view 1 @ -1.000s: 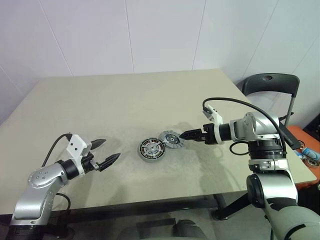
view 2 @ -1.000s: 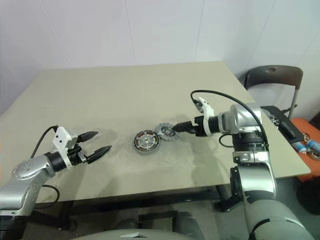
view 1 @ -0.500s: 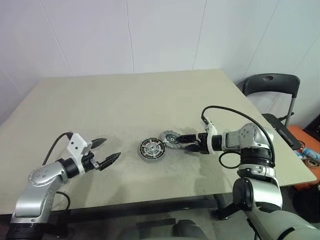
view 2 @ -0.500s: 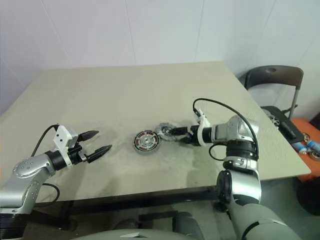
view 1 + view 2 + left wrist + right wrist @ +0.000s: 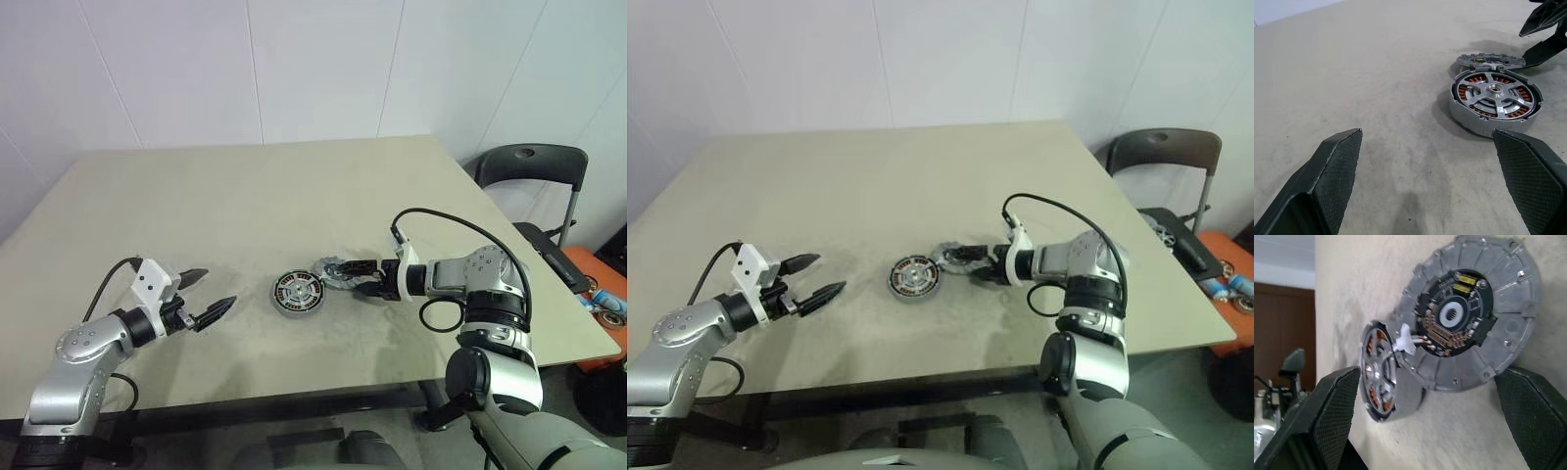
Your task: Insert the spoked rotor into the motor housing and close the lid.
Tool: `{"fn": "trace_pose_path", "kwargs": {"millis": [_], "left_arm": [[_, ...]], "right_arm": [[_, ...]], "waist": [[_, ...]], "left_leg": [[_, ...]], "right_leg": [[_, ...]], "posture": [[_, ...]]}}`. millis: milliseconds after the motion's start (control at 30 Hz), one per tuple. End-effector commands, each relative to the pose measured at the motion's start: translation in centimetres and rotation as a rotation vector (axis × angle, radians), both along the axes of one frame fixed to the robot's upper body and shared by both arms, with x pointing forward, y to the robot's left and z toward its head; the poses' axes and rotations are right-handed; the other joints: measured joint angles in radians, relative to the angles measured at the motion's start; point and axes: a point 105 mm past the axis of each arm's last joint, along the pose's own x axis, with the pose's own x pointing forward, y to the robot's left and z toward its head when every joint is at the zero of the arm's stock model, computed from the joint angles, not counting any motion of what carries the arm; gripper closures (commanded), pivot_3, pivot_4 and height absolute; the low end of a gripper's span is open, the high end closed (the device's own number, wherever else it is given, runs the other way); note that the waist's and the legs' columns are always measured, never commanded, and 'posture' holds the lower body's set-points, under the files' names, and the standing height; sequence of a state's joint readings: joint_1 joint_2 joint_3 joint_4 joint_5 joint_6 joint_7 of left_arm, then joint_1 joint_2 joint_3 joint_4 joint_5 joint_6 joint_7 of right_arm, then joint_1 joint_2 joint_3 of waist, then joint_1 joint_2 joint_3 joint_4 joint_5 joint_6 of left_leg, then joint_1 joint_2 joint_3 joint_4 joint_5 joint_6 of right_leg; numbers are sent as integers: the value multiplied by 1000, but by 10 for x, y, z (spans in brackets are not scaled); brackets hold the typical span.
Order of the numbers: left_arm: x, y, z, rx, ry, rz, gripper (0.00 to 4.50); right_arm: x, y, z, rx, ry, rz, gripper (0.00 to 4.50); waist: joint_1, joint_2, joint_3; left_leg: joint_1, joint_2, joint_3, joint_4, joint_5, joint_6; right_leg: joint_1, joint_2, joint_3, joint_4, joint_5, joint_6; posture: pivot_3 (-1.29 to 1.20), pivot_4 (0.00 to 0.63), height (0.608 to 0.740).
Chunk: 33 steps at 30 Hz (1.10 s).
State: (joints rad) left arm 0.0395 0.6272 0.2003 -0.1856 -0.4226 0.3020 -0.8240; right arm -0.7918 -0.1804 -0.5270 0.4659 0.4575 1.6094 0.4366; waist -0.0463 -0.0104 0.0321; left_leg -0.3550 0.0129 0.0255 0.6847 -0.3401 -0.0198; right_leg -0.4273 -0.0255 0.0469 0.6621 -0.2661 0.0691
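Lid (image 5: 1474,316) lying toward the table's (image 5: 245,196) front edge, just beside the motor housing (image 5: 1495,100), spoked rotor (image 5: 1493,90) already seated. Right gripper (image 5: 355,276) spread wide astride the lid: centre, then close evenly on its rim. Left gripper (image 5: 209,297) spread, empty.

Lighting: I see even, bright overhead light; soft shadows under both arms on the tabletop (image 5: 245,196). Wrist views sharp, no glare.

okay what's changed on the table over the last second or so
The right gripper rolled at the wrist and eased lower and closer around the lid; its open fingers now straddle it, nothing gripped yet. The lid, the motor housing with the spoked rotor seated inside, and the open left gripper stayed put.
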Motion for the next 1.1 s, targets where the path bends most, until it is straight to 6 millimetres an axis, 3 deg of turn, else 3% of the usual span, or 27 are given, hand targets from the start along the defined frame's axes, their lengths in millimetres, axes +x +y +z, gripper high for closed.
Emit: {"fn": "trace_pose_path", "kwargs": {"millis": [33,500,767,1100], "left_arm": [[1,-3,14,20,-48,-17,0],[2,-5,16,9,-35,-31,0],[3,-1,16,14,-44,-18,0],[5,1,16,15,-49,-14,0]], "right_arm": [[5,7,13,39,-33,0,22],[12,22,9,87,-45,-73,22],[27,23,4,72,-101,-163,22],[30,35,20,158,-180,-124,22]], "waist": [[0,0,0],[-2,0,0],[-4,0,0],[-28,1,0]], "left_leg": [[0,0,0,0,0,0],[0,0,0,0,0,0],[0,0,0,0,0,0],[0,1,0,0,0,0]], "right_leg": [[0,0,0,0,0,0],[0,0,0,0,0,0],[0,0,0,0,0,0],[0,0,0,0,0,0]], "posture": [[0,0,740],[0,0,740],[0,0,740],[0,0,740]]}}
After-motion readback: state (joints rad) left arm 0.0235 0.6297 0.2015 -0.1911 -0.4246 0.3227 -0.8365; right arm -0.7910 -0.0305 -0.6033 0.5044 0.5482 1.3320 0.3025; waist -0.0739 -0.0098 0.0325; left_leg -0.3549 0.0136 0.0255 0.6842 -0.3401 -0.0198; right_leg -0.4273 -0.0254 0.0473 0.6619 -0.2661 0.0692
